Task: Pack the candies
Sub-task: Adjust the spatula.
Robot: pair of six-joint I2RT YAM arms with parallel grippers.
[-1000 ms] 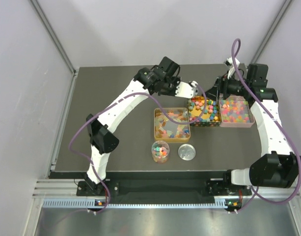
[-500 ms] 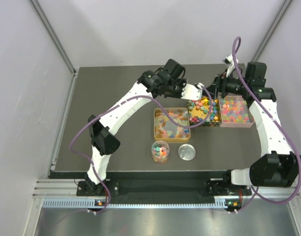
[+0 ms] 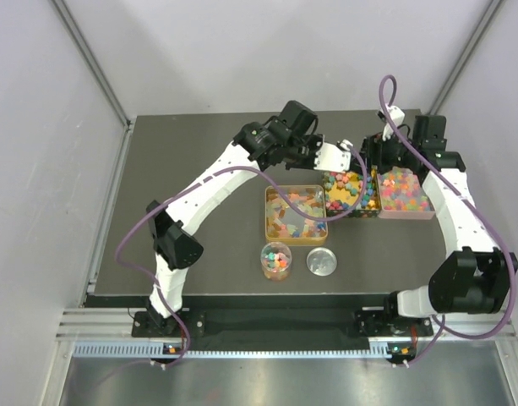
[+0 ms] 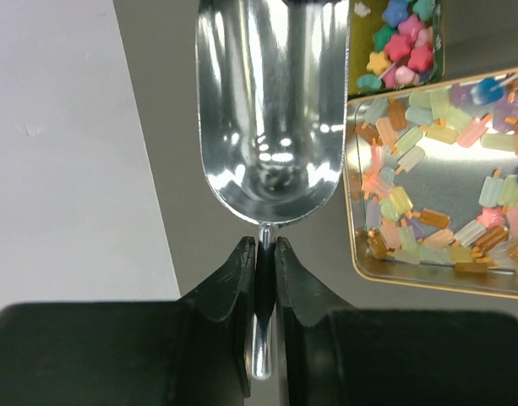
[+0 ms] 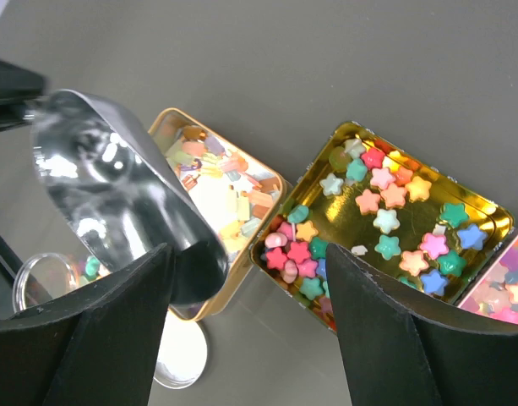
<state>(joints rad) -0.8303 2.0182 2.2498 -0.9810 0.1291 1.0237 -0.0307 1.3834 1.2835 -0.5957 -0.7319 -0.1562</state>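
candies (image 5: 385,211) lie in a gold tin (image 5: 495,216) below the right gripper (image 5: 246,254), its fingers spread; a scoop (image 4: 271,101) is pinched by the left gripper (image 4: 263,254).

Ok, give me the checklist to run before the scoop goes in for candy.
1. Grip on the tool: left gripper is shut on the handle of the scoop. Ok.
2. Scoop bowl empty and ready to load: nothing in it. Ok.
3. Supply: star candies partly cover their gold tray. Ok.
4. Jar open to receive: its lid lies on the table beside it. Ok.
5. Right gripper free: open and holding nothing. Ok.
6. Clearance between the right gripper and the scoop: they are close together over the trays. Cannot tell.
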